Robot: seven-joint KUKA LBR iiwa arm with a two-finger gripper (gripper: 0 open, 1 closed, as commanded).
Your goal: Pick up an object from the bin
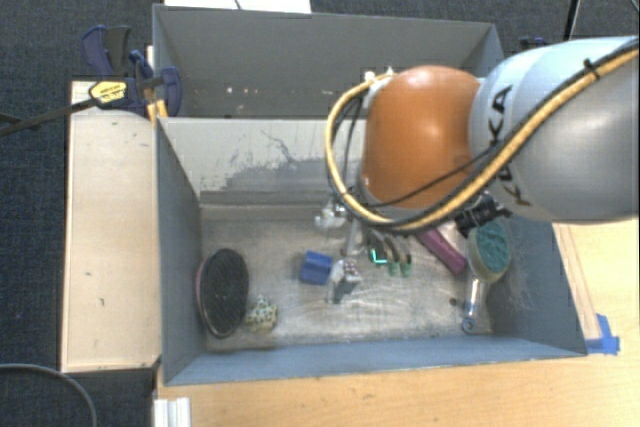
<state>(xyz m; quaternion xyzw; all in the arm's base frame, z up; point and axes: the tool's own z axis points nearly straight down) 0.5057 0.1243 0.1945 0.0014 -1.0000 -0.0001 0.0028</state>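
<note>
Gripper low over floor centre of grey metal bin, just right of small blue plastic block. Claw released or clenched: cannot tell. Block judged light, rigid, slightly slick; take it across flat opposite sides, squarely to avoid twisting out

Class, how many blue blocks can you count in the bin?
1: a small blue block mid-floor, just left of the gripper. The arm covers part of the bin, so more may be hidden.
</note>
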